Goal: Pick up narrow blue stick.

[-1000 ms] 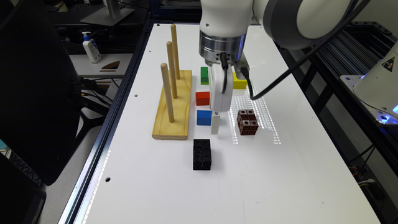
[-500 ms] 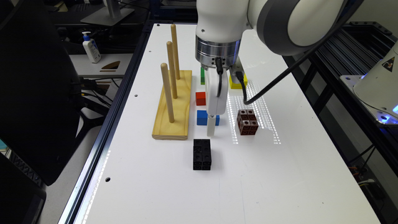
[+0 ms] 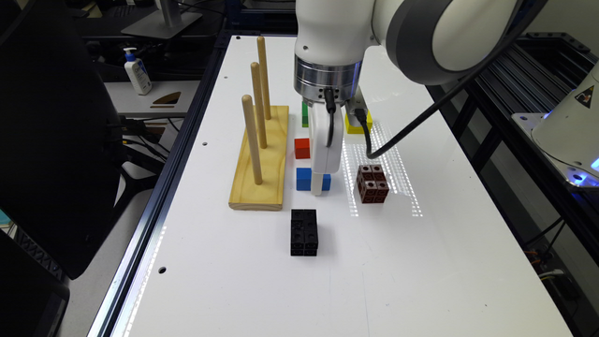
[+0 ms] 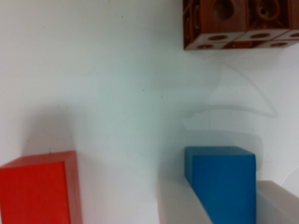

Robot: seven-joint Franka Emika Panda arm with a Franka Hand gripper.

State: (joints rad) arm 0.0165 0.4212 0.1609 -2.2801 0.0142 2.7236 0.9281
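The narrow blue stick lies flat on the white counter, just beside the wooden peg board with its three upright dowels, and in line with the red block, which sits a little farther along the counter. The gripper stands straight down over the blue stick, its white body hiding the middle of the block in the exterior view. In the wrist view the two pale fingers are spread with the narrow blue stick between them, one on each long side; whether the pads actually touch the wood I cannot tell, though the gaps look very slight, and the block rests on the counter. The red block shows to one side of it there, apart from it, and a brown studded block lies across the bare counter. In the exterior view that brown studded block sits near the gripper on the exterior view's right, a black studded block lies nearer the camera, and a green block and a yellow block peek out behind the wrist.
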